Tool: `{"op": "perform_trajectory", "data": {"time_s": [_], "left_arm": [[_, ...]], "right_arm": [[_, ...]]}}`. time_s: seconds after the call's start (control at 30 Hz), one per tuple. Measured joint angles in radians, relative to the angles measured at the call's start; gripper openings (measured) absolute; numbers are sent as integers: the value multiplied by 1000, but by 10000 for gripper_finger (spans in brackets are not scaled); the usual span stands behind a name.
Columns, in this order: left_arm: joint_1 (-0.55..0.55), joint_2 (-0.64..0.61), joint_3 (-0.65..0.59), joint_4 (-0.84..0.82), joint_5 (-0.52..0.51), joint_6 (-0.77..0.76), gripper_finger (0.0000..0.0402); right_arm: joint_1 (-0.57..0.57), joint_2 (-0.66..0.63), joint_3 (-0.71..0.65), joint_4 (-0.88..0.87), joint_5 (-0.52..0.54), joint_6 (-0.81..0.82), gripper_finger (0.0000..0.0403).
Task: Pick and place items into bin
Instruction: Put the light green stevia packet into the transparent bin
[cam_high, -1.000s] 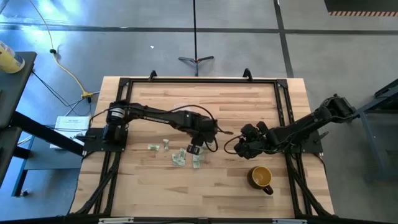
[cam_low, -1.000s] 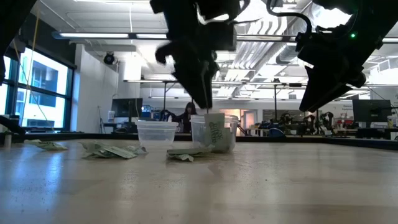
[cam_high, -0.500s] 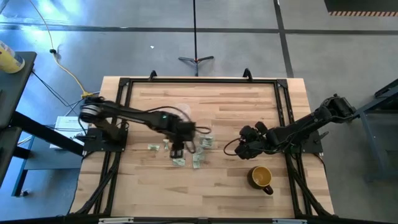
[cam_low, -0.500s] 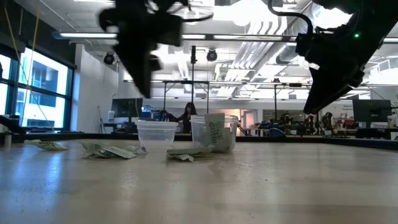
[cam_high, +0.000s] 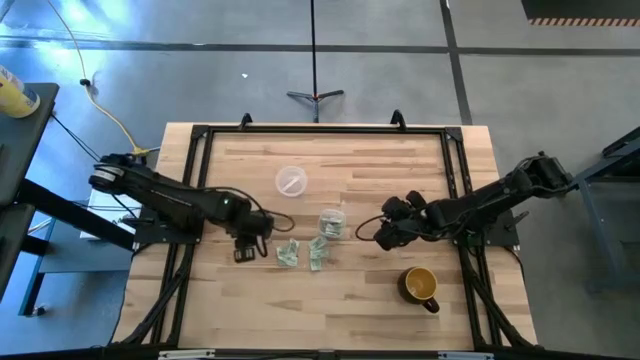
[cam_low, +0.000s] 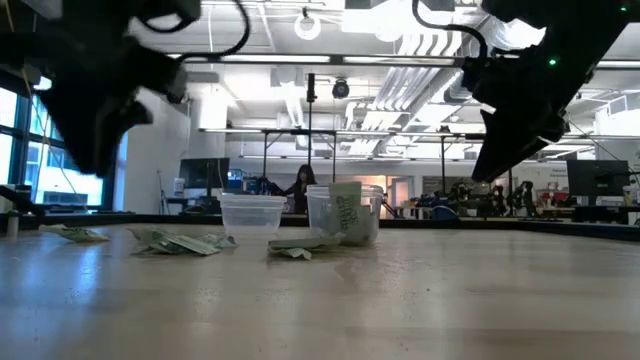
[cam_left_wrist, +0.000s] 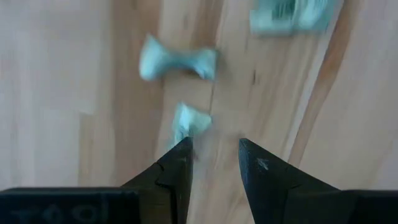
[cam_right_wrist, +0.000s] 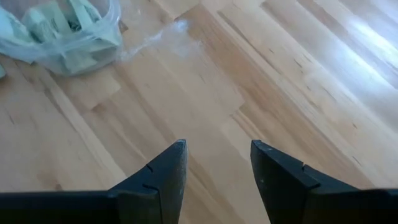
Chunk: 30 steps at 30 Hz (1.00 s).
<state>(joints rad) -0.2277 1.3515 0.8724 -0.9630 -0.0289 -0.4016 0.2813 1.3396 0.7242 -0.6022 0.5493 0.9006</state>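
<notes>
Though L gripper (cam_left_wrist: 213, 163) blurs, its jaws gape over wrapper (cam_left_wrist: 189, 121)

Bright ceiling light, dark arm silhouettes in low view, motion-blurred left wrist view.

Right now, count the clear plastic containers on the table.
2: a thin-walled clear plastic cup holding pale green wrappers near the table's middle, and a shallow clear round tub farther back. None seem hidden.

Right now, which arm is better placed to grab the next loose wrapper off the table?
Probably the left. The left gripper is open directly over a small pale wrapper, with more pieces beyond. The right gripper waits, open, on the bin's far side, away from the loose pieces.
</notes>
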Motion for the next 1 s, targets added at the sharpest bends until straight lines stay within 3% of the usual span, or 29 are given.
{"op": "perform_trajectory", "data": {"time_s": [0.47, 0.6, 0.8, 1.0], "left_arm": [[-8, -1, -258, 271, 13, 90, 163], [-8, -1, -254, 233, -23, 96, 163], [-8, -5, -173, 177, 17, 130, 163], [3, -35, -160, 148, -53, 206, 163]], "right_arm": [[-40, 0, 0, 47, -31, -2, 170], [-40, 0, 0, 47, -40, -1, 169], [-50, 0, 0, 47, -40, -1, 170], [-91, 0, 0, 47, -40, -2, 169]]}}
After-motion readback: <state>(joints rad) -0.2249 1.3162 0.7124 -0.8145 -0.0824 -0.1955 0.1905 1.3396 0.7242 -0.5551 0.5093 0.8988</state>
